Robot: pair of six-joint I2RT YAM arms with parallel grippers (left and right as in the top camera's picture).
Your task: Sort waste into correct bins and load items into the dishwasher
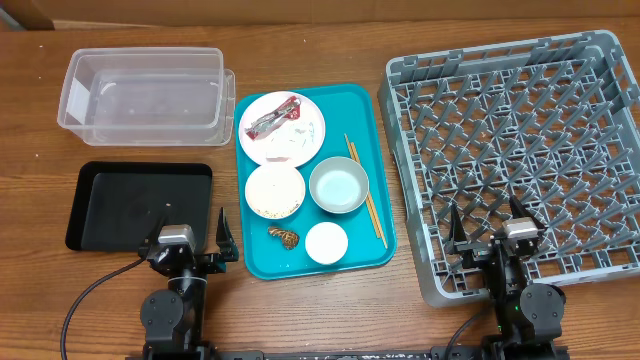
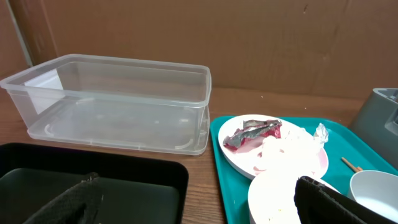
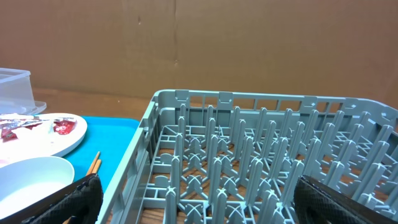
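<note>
On the teal serving tray (image 1: 356, 108) lie a white plate (image 1: 262, 148) with the red-and-white wrapper (image 1: 272, 120) and a tissue wad (image 1: 302, 132), a pale pink plate (image 1: 274, 191) with rice grains, a pale blue bowl (image 1: 339, 185), a white cup (image 1: 326, 243), a brown scrap (image 1: 285, 236) and chopsticks (image 1: 366, 192). The grey dish rack (image 1: 400, 130) is at the right. The clear tub (image 1: 75, 95) and black tray (image 1: 130, 200) are at the left. My left gripper (image 1: 190, 235) is open between the black tray and the teal tray. My right gripper (image 1: 488, 222) is open over the rack's near edge.
A brown cardboard wall stands behind the table. In the left wrist view the wrapper (image 2: 252, 132) lies on its plate beyond the jaws (image 2: 199, 205). In the right wrist view the rack pegs (image 3: 249, 155) fill the space between the jaws (image 3: 202, 199).
</note>
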